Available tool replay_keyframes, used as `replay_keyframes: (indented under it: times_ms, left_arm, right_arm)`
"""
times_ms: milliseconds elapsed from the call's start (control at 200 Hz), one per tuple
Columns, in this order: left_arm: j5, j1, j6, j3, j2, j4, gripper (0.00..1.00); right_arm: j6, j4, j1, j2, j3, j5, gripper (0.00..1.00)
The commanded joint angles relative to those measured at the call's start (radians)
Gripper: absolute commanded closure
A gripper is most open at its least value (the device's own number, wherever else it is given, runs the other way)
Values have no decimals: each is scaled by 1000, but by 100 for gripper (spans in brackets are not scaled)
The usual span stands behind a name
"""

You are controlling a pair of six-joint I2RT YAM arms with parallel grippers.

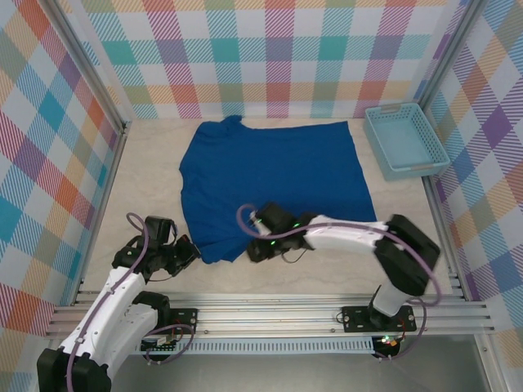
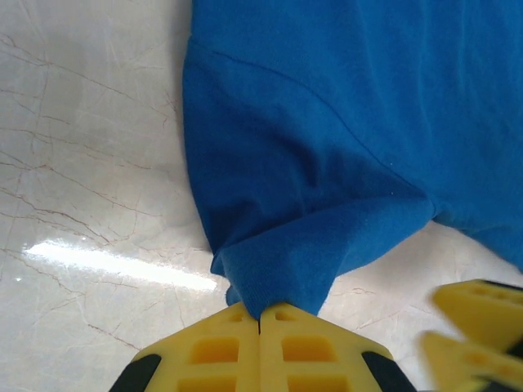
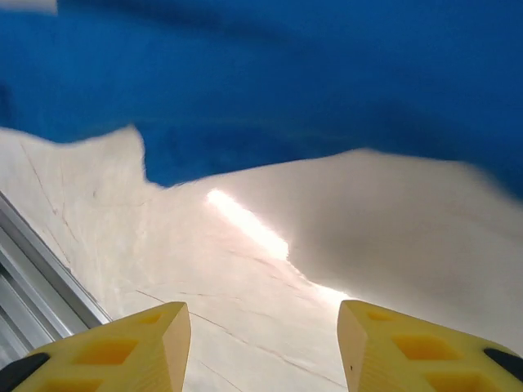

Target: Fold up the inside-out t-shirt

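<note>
"Blue t-shirt (image 1: 274, 184) — where is it?"
"Spread out flat on the pale marble-look table (image 1: 147, 180), middle to back. Light-blue basket (image 1: 404, 140) sits off to the right by the wall, apart from it."
"Left gripper (image 2: 260, 320)?"
"Clamped on the near-left corner of the t-shirt. Yellow fingers pressed together, cloth bunched up at the tips."
"Right gripper (image 3: 263, 327)?"
"Fingers partly open, nothing between them. It's low over bare table, just short of the t-shirt's near edge and a little right of the left gripper — its yellow tips show in the left wrist view too. Cloth edge ahead of it runs wavy, blurred in the right wrist view."
</note>
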Motion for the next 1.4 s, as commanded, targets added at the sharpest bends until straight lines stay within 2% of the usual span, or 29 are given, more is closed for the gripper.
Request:
replay_keyframes:
  times_ms: [0, 255, 450, 610, 740, 865, 980, 1095, 1235, 1315, 1395]
  left_arm:
    - [-19, -11, 24, 23, -2, 9, 100]
    - [-18, -11, 27, 23, -4, 10, 100]
    - [-13, -12, 27, 29, -7, 4, 100]
    - [-13, -11, 26, 29, -14, -2, 100]
    - [-12, -11, 19, 41, -28, -25, 100]
    - [17, -11, -4, 37, -45, -53, 100]
    - [69, -16, -21, 19, -37, -68, 100]
    - [82, -69, -39, 25, -10, -100, 99]
    - [85, -122, -46, 45, 24, -153, 97]
    - [122, -143, -51, 47, 47, -167, 93]
    - [150, -163, -54, 44, 62, -189, 90]
  right_arm:
    - [1, 91, 43, 64, 97, -10, 50]
    - [-23, 14, 84, 208, 221, 96, 51]
    - [-24, -34, 88, 279, 260, 135, 57]
    - [-16, -77, 105, 299, 269, 165, 69]
    - [-6, -123, 110, 272, 248, 177, 87]
    - [0, -178, 111, 200, 200, 173, 92]
    - [-3, -214, 110, 148, 162, 152, 92]
    - [-8, -239, 110, 131, 148, 118, 91]
    - [-36, -297, 108, 108, 155, 123, 79]
    - [-59, -313, 97, 78, 153, 122, 70]
    - [-81, -322, 81, 47, 151, 118, 65]
